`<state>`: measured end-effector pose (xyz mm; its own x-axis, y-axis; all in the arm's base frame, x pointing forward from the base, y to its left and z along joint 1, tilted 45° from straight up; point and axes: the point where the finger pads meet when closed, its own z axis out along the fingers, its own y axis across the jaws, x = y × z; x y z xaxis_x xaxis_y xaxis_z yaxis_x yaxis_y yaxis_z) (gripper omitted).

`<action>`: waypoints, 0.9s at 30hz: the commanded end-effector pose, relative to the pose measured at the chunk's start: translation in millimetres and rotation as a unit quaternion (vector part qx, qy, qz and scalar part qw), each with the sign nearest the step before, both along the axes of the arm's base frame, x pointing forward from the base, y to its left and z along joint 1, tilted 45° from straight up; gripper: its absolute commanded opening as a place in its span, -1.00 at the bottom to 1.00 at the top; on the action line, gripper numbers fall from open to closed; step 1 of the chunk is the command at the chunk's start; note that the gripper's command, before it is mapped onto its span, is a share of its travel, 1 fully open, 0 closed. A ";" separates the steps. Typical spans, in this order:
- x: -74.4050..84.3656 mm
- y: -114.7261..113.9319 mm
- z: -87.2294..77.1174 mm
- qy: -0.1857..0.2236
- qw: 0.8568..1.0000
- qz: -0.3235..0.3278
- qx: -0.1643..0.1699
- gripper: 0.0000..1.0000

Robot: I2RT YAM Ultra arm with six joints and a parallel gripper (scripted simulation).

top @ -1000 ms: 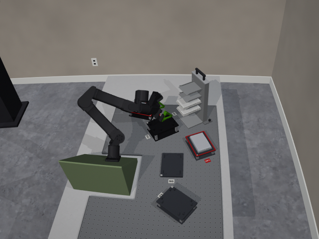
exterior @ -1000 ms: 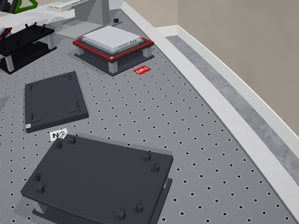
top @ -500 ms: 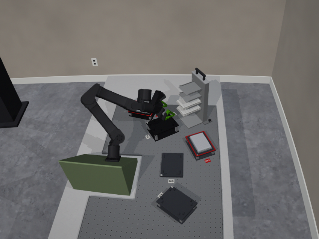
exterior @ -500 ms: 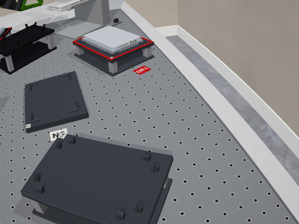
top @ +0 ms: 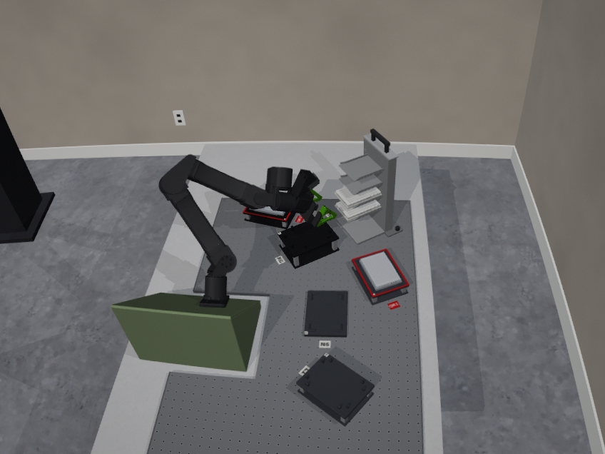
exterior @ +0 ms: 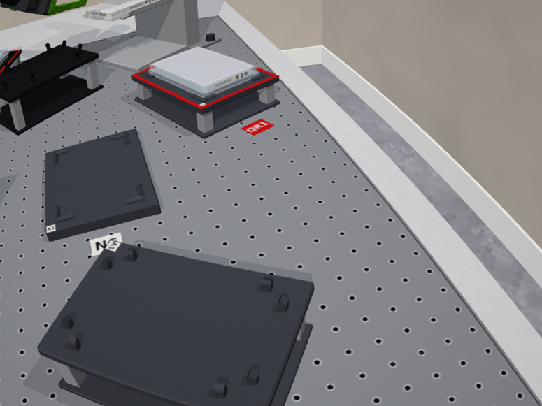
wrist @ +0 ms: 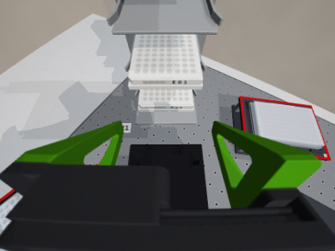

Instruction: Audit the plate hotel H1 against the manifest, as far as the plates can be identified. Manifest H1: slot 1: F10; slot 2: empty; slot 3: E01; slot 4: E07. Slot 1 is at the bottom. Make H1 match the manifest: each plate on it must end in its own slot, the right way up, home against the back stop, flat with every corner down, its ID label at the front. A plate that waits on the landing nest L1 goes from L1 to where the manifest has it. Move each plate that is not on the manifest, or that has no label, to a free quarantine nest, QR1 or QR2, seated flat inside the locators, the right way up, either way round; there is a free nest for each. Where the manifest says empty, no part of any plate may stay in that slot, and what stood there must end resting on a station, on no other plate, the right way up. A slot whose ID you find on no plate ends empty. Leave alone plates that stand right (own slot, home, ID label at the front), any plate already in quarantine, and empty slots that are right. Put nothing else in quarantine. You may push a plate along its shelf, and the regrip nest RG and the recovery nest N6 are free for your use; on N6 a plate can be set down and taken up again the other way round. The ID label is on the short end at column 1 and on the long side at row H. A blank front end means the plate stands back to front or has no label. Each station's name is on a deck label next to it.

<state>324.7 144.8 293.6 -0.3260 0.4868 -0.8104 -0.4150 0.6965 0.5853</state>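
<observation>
The plate hotel H1 (top: 371,190) stands at the back right of the deck. In the wrist view it holds a white plate labelled E01 (wrist: 166,61) at the front. A second white plate (wrist: 166,99) sits one shelf lower; its label is too small to read. The shelf above them (wrist: 165,20) is bare. My gripper (wrist: 167,125) is open and empty. It hovers above the black regrip nest RG (top: 307,241), facing the hotel front and a short way from it. Its green fingers (top: 322,210) also show in the top view.
QR1 (top: 379,273) holds a plate labelled E10 (exterior: 204,68). The red-framed nest (top: 266,212) under my arm also holds a plate. The flat nest N6 (top: 325,313) and the raised nest (top: 337,388) at the front hold nothing. A green block (top: 187,330) carries the arm base.
</observation>
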 end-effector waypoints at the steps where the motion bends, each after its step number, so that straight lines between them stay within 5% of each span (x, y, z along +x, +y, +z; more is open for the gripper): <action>1: 3.8 -1.4 11.4 -0.012 1.000 -0.004 0.004 1.00; 27: 32.4 5.0 24.3 -0.012 1.000 -0.004 0.004 1.00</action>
